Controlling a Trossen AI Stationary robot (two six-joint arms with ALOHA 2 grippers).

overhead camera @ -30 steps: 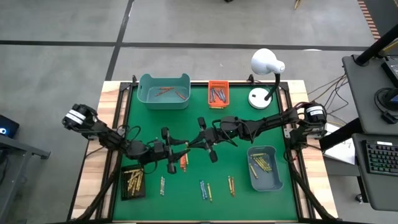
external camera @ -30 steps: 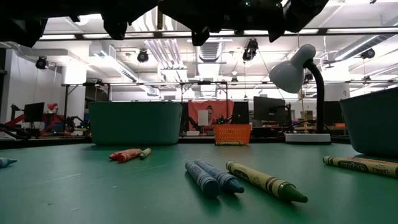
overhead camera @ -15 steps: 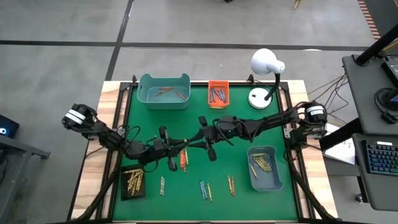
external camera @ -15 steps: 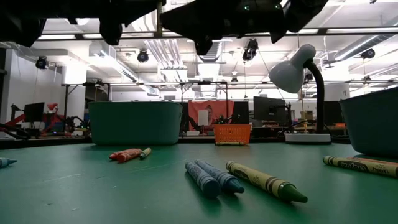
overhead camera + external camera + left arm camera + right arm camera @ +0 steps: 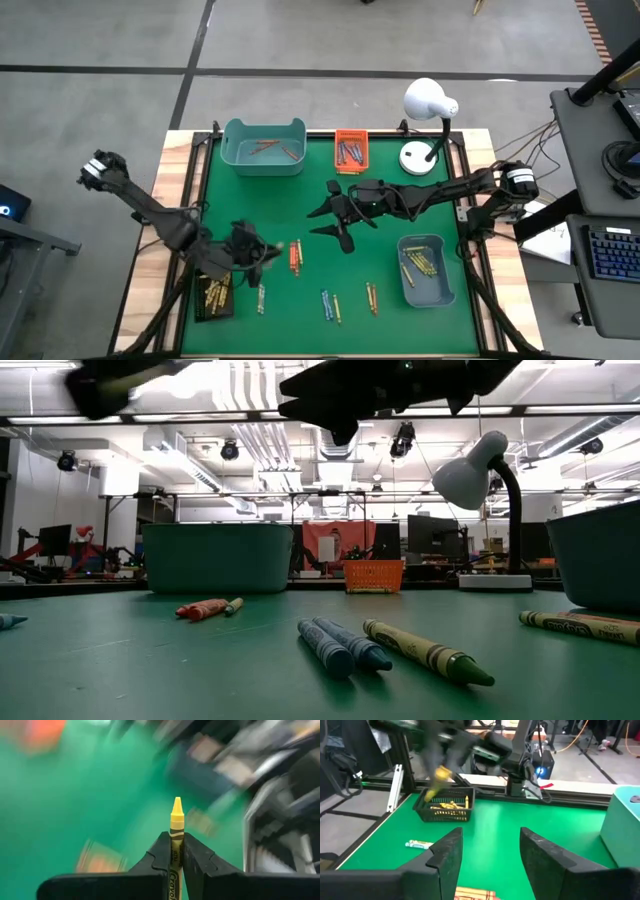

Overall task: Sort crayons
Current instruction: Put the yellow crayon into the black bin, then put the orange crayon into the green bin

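Left gripper (image 5: 176, 851) clamped on a yellow crayon (image 5: 176, 832); right gripper (image 5: 489, 851) wide open, empty.

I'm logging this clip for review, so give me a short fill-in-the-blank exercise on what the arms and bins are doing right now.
1. The left gripper is shut on a ____ crayon.
2. The right gripper, above the middle of the green table, has its jaws ____.
3. The black tray holds crayons of a ____ colour.
4. The white lamp stands at the table's far ____ corner in the high view.

Missing words: yellow; open; yellow; right
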